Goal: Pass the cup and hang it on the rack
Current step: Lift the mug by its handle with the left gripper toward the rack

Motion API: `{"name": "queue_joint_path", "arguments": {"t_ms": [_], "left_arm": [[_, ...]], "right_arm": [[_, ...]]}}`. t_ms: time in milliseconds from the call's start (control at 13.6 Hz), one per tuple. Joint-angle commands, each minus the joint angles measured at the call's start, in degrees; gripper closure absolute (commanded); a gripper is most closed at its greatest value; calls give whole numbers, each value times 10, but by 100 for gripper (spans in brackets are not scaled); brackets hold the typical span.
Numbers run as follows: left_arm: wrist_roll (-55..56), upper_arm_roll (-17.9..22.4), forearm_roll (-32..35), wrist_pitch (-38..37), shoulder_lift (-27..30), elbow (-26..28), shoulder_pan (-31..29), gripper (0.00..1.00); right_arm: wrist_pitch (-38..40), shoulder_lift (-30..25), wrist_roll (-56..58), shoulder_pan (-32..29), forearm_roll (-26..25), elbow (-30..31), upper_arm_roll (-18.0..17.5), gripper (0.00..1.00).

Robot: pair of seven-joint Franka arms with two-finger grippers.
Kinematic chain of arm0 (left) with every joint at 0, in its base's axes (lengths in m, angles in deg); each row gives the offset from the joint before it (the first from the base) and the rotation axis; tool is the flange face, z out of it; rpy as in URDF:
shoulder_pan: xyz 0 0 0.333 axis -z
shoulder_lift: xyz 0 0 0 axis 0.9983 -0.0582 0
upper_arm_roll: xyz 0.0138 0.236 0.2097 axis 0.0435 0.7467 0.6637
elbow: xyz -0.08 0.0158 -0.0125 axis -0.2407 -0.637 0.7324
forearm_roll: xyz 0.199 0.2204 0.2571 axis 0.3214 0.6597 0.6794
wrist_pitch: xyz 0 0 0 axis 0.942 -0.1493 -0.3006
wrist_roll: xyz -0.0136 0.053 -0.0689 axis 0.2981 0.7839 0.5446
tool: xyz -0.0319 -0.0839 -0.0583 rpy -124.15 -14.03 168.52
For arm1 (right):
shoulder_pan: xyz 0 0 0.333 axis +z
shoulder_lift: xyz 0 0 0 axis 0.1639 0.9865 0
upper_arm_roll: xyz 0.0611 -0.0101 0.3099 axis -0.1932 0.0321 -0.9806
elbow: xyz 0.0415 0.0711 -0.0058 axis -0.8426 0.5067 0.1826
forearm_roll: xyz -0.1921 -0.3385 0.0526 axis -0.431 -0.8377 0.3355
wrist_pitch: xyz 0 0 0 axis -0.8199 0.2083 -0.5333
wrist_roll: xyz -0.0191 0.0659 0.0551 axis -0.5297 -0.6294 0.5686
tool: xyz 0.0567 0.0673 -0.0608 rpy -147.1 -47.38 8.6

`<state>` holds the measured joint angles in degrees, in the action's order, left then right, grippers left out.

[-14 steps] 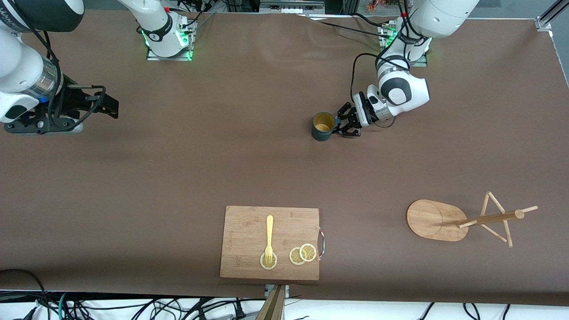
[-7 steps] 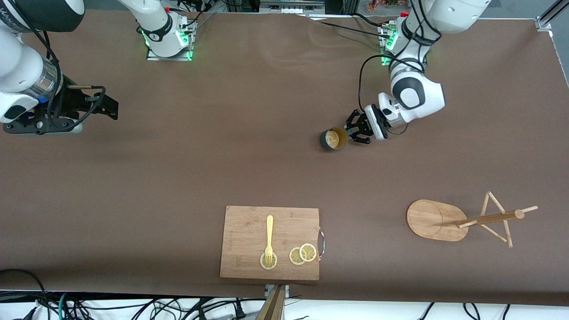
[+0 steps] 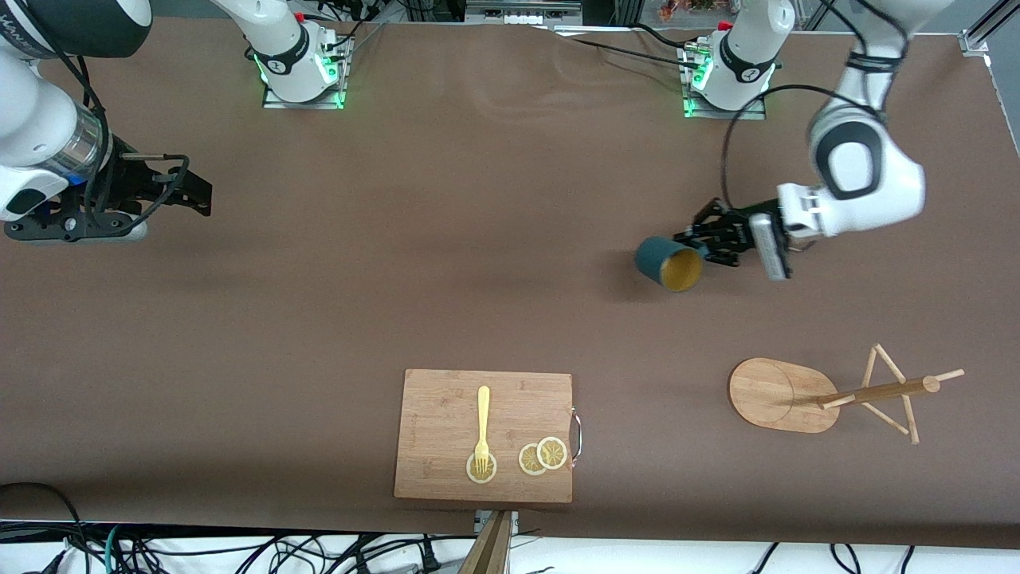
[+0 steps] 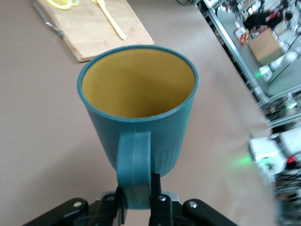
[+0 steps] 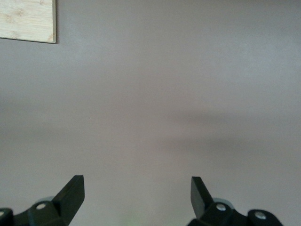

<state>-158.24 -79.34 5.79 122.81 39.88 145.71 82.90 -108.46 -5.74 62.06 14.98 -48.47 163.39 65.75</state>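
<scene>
The left gripper (image 3: 703,239) sits in the right half of the front view, a little above mid-height, up in the air over bare brown table (image 3: 446,263). Its fingers are clamped on the loop handle of the cup (image 3: 668,264). The cup projects from the fingertips toward the centre of the frame. It is tipped well off upright, with its yellow-tan mouth turned toward the lower right of the frame.

In the left wrist view the cup (image 4: 138,103) fills the centre of the frame. Its handle runs down toward the bottom edge, where the left gripper (image 4: 138,205) pinches it between two narrow black fingers (image 4: 156,188). The handle's end stays in frame there, between the fingers.

The rack (image 3: 829,395) stands in the lower right of the front view, well apart from the cup. Its oval base lies toward the frame's centre, and the pole and pegs point toward the right edge.

The cutting board (image 3: 484,435) lies at lower centre. It carries a yellow fork (image 3: 482,426) and lemon slices (image 3: 542,455). One corner of the board (image 5: 27,20) shows at the upper left of the right wrist view.

The right gripper (image 3: 171,187) waits at the far left of the front view, above mid-height. Its fingers stand apart with nothing between them, as the right wrist view confirms (image 5: 136,195).
</scene>
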Motion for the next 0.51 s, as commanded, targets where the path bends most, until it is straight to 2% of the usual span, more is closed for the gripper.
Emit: {"name": "queue_joint_path", "arguments": {"t_ms": [0,147,441], "left_arm": [[160,46,31,-123,-9,-68,-23,100],[221,68,26,-173,-15,-81,-48,100],[322,70,-29,-239,-73,-129,-141,100]], "right_arm": [[-7,-13,-1,-6,-7,13,-7,0],[-7,-13,0,-6,-8,13,-6,0],[-7,-13,0,-6,-8,13,-7,0]]}}
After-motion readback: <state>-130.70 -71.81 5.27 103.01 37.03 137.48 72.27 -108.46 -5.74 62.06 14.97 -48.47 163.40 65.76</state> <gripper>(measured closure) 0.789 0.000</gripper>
